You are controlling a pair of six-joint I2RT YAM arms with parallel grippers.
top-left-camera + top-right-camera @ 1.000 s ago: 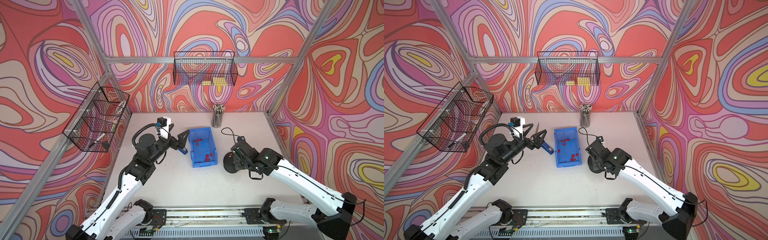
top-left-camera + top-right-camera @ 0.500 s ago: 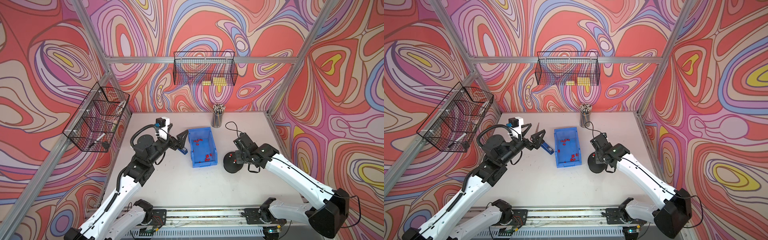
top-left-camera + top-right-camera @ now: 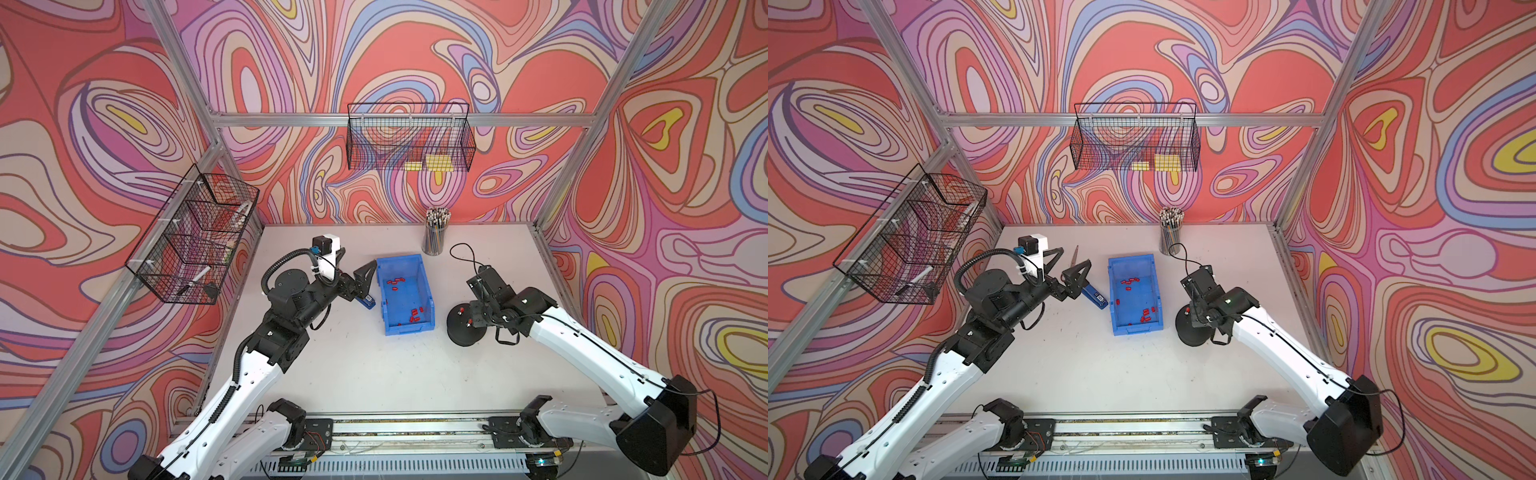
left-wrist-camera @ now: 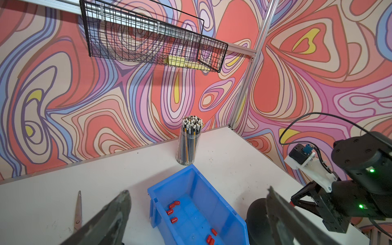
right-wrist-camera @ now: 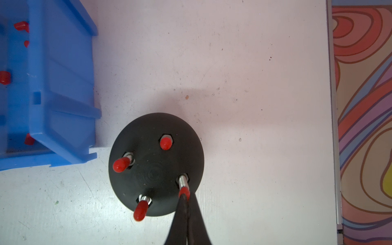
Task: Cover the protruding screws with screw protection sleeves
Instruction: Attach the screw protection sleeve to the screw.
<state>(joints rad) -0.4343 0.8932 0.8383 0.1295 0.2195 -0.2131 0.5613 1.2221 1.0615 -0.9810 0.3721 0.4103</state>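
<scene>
Topping four screws (image 5: 182, 181): four red sleeves (image 5: 166, 143).

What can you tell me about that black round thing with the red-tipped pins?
It is a round, domed black base, matte like rubber or plastic. It sits flat on the white table just beside the blue bin, with a gap between them. Four silvery screws stand up from it, each wearing a red sleeve. One sleeve sits higher, with more bare metal showing, and the shut right gripper meets its top.
</scene>
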